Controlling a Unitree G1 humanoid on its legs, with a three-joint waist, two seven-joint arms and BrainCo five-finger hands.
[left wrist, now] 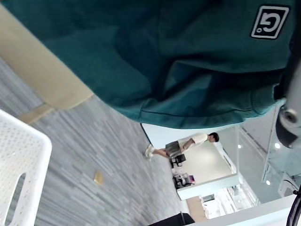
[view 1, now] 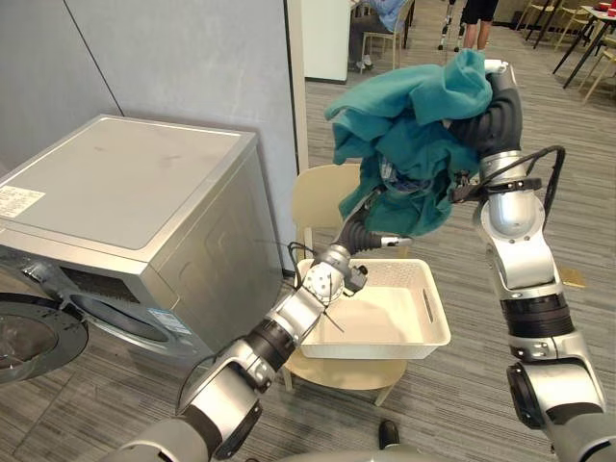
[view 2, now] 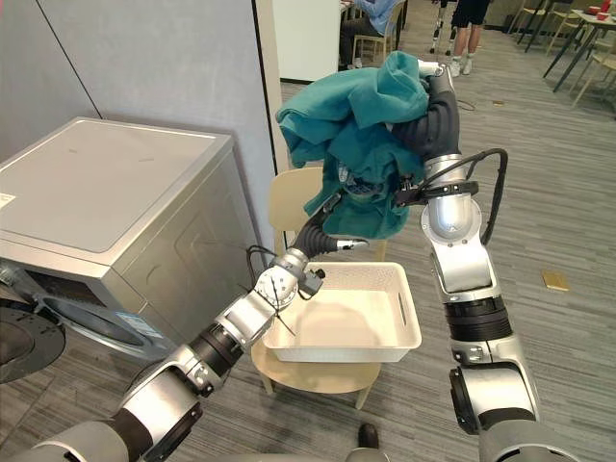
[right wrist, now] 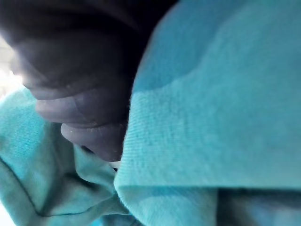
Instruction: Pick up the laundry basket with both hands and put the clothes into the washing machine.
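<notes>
A teal garment (view 1: 414,135) hangs bunched in the air above a white laundry basket (view 1: 438,318), which sits on a beige chair (view 1: 322,197). My right hand (view 1: 496,111) is raised at the garment's upper right, its dark cover (right wrist: 80,70) pressed against the cloth (right wrist: 211,117). From below, my left hand (view 1: 358,231) reaches up towards the garment's lower edge, its fingers open. The left wrist view looks up at the cloth (left wrist: 164,61) with a corner of the basket (left wrist: 23,155) beside it. The basket looks empty.
A silver washing machine (view 1: 125,192) stands at the left, its round door (view 1: 34,337) swung open low down. A grey partition wall rises behind it. People (view 1: 385,19), chairs and tables (view 1: 597,29) are far back across the striped carpet.
</notes>
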